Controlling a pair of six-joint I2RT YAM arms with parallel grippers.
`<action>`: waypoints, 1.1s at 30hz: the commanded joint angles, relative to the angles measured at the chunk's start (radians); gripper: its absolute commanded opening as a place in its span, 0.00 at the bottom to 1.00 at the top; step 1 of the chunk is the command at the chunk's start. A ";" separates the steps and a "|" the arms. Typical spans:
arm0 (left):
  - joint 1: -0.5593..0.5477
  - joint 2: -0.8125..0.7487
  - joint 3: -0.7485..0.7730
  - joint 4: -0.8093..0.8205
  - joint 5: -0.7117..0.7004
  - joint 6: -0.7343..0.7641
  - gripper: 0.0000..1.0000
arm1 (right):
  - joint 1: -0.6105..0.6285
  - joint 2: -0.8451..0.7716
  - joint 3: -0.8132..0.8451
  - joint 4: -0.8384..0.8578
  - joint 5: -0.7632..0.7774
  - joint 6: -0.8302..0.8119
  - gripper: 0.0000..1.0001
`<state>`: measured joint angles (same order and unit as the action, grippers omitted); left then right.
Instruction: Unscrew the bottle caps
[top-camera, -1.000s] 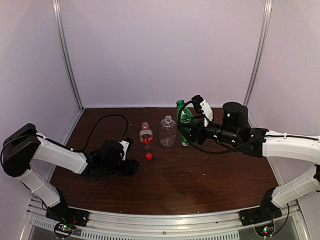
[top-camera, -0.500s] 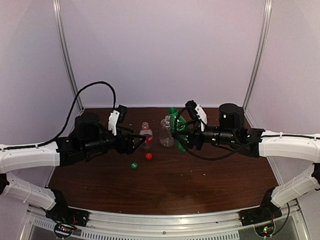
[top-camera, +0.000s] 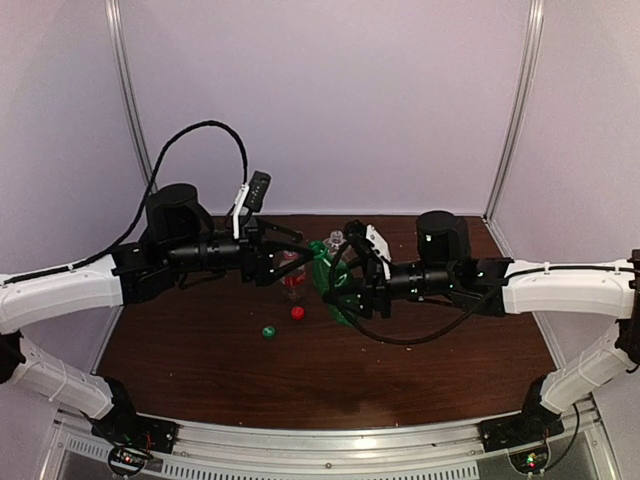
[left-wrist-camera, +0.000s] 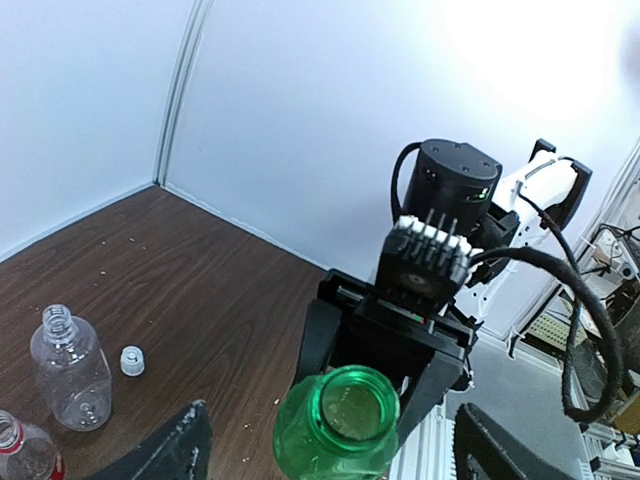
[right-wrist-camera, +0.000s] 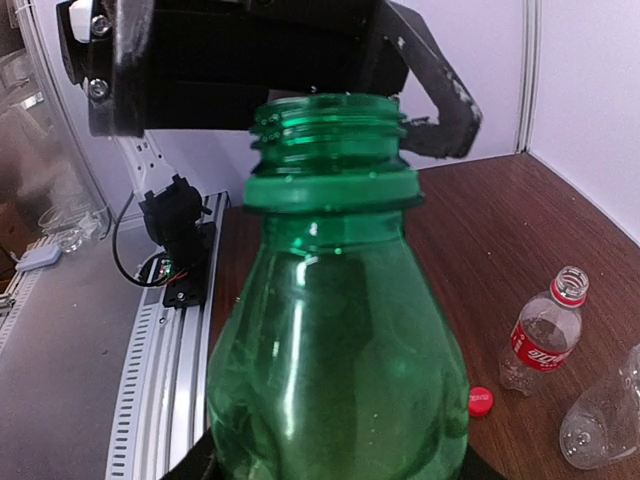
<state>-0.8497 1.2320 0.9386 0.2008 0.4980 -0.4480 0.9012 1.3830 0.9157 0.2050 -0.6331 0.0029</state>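
1. Plainly, the green bottle is off the table, its mouth open and threads showing, tilted toward the left arm. The right gripper is clamped around its body.
2. The left gripper has its jaws spread wide on either side of the bottle's neck, touching nothing.
3. The green cap and red cap lie loose on the table, near each other.
4. Only the left wrist view shows the white cap, just beside the clear rounded bottle. The right wrist view shows the red-label bottle standing upright and open.
5. Bottles and caps cluster mid-table, well apart from the side walls and near rail.
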 joint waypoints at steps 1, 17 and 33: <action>0.004 0.067 0.069 0.034 0.094 -0.047 0.82 | 0.020 0.015 0.046 0.011 -0.041 -0.026 0.45; -0.021 0.137 0.124 -0.015 0.147 -0.036 0.30 | 0.033 0.031 0.060 -0.012 -0.011 -0.041 0.45; -0.020 0.069 0.118 -0.145 -0.023 0.030 0.00 | 0.033 0.010 0.037 -0.008 0.113 -0.018 1.00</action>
<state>-0.8669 1.3434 1.0325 0.1047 0.5606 -0.4572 0.9329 1.4139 0.9459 0.1768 -0.5674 -0.0101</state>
